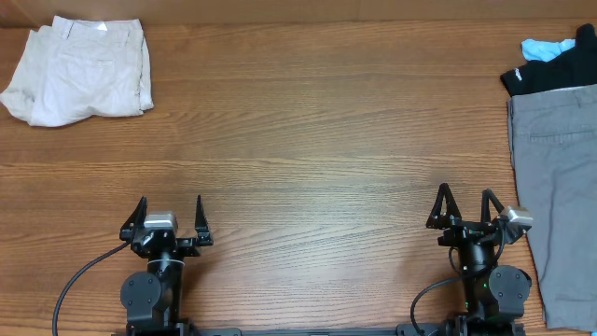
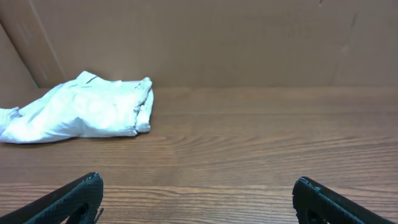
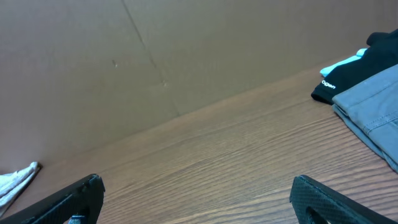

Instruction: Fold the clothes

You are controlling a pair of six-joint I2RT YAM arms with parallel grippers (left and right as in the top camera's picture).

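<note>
The medium-grey shorts (image 1: 555, 187) lie flat along the right edge of the table; they also show in the right wrist view (image 3: 373, 106). A black garment (image 1: 550, 70) and a light-blue one (image 1: 544, 48) lie just behind them at the far right. The cream shorts (image 1: 79, 70) lie folded at the far left corner and show in the left wrist view (image 2: 87, 109). My left gripper (image 1: 170, 207) is open and empty near the front edge, far from all the clothes. My right gripper (image 1: 464, 199) is open and empty, just left of the grey shorts.
The wooden table (image 1: 308, 140) is backed by a brown cardboard wall (image 2: 205, 37). Both arm bases stand at the front edge, with a black cable (image 1: 79, 280) trailing from the left one.
</note>
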